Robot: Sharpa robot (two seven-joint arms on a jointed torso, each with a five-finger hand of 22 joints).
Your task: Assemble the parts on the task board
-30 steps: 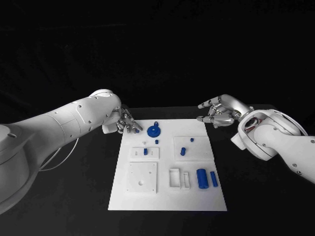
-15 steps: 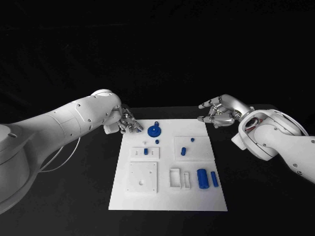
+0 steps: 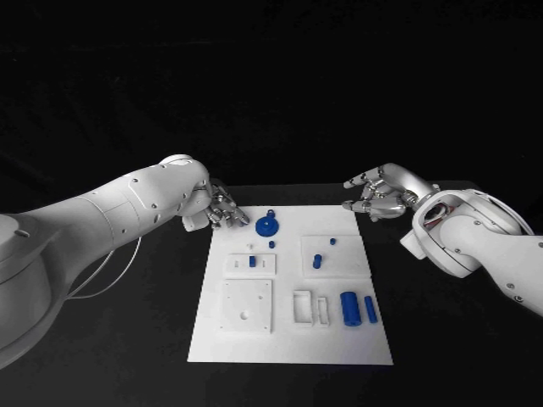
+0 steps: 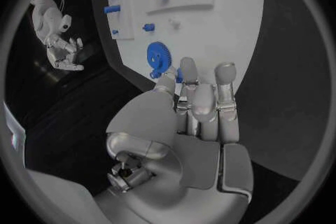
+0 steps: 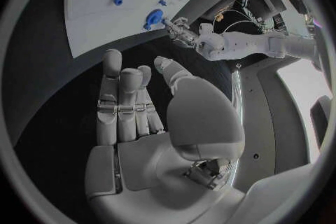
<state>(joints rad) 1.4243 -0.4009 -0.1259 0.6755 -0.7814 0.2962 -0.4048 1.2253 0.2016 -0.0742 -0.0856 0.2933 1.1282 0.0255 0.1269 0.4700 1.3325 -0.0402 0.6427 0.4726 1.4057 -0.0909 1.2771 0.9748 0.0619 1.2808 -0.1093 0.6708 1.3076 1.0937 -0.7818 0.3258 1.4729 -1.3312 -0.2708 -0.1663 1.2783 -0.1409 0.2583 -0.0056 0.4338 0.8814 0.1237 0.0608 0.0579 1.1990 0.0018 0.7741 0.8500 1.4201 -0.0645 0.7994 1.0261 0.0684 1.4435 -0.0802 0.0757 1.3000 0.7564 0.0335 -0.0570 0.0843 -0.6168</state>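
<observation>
Board (image 3: 290, 339) lies flat mid desk (image 3: 125, 339). Near right on board: two blue rods (image 3: 357, 309) side by side. Mid board: small blue pegs (image 3: 317, 262) stand in white blocks. Far on board: blue gear (image 3: 266, 225). Left hand (image 3: 223, 212) at far left corner of board, just beside gear, fingers close together; cannot tell if it pinches anything. Right hand (image 3: 378, 193) past far right corner, fingers spread, holds nothing.
</observation>
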